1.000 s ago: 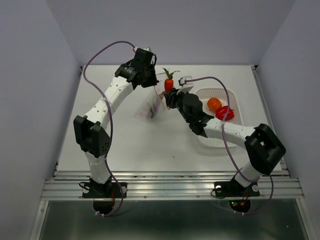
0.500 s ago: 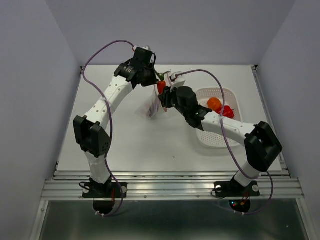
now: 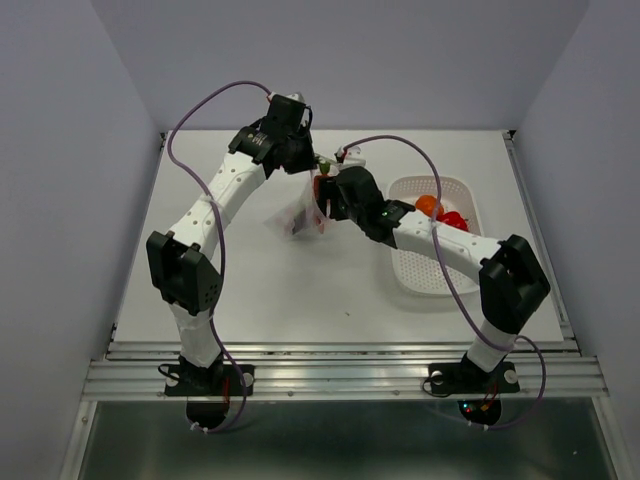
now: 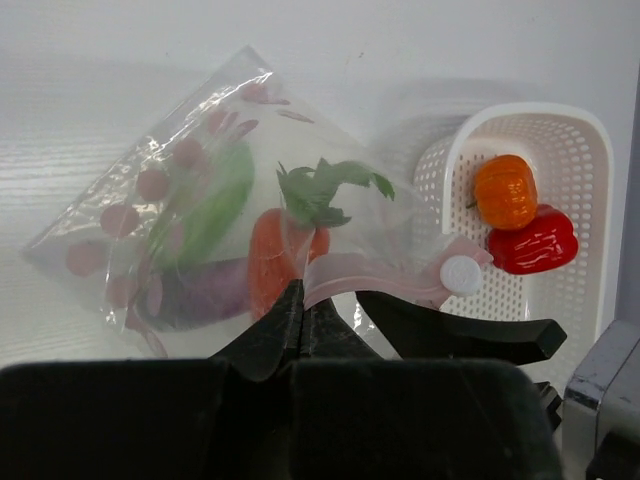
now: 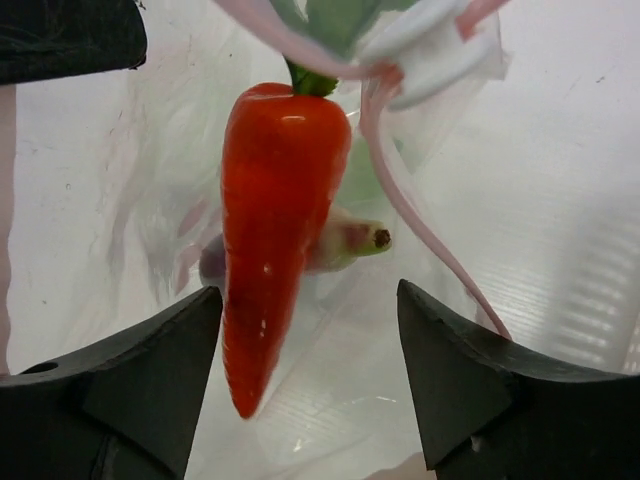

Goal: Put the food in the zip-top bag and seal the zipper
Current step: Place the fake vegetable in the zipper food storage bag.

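White counter (image 3: 260, 290) fills the scene under pale walls. Nearest in the left wrist view, the left end effector (image 4: 300, 300) is pinched tight on the zipper (image 4: 370, 275) beside its slider (image 4: 461, 273), holding the bag (image 4: 120, 230) up by its mouth. The right end effector (image 5: 305, 310) stands wide, its fingers apart from the carrot (image 5: 275, 200), which hangs between them, tip down through the mouth. Deeper in the bag lie the pod (image 4: 215, 205) and eggplant (image 4: 195, 295). Beyond, the basket (image 4: 590, 200) holds the orange fruit (image 4: 505, 190) and pepper (image 4: 535, 240). Loading looks about midway: next the right arm should draw clear of the mouth and reach for the basket, with the left holding the mouth open
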Available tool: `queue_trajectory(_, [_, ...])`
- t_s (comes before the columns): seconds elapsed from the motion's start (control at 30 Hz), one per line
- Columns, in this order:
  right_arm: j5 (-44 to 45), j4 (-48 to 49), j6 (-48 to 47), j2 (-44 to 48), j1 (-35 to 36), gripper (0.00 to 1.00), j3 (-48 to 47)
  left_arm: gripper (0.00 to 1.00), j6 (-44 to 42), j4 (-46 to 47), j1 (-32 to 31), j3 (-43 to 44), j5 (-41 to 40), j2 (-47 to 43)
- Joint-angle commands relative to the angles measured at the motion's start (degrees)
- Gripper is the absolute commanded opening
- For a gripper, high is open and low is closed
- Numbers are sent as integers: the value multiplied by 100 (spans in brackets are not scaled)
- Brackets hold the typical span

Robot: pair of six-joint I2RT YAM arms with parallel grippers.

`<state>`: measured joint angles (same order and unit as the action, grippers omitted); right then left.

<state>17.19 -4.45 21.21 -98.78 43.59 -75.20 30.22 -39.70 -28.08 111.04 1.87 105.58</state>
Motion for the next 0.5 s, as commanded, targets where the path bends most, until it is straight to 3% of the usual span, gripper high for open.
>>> queue_trajectory(0.0, [258, -460, 190, 114, 53, 80, -443, 0, -95, 235, 21, -4, 6, -380])
queue_trajectory(0.2, [750, -645, 296, 351, 53, 89, -557, 0, -112, 226, 21, -4, -20, -363])
queue_trajectory(0.47, [751, -1005, 305, 368, 53, 89, -935, 0, -156, 200, 21, 58, -29, -363])
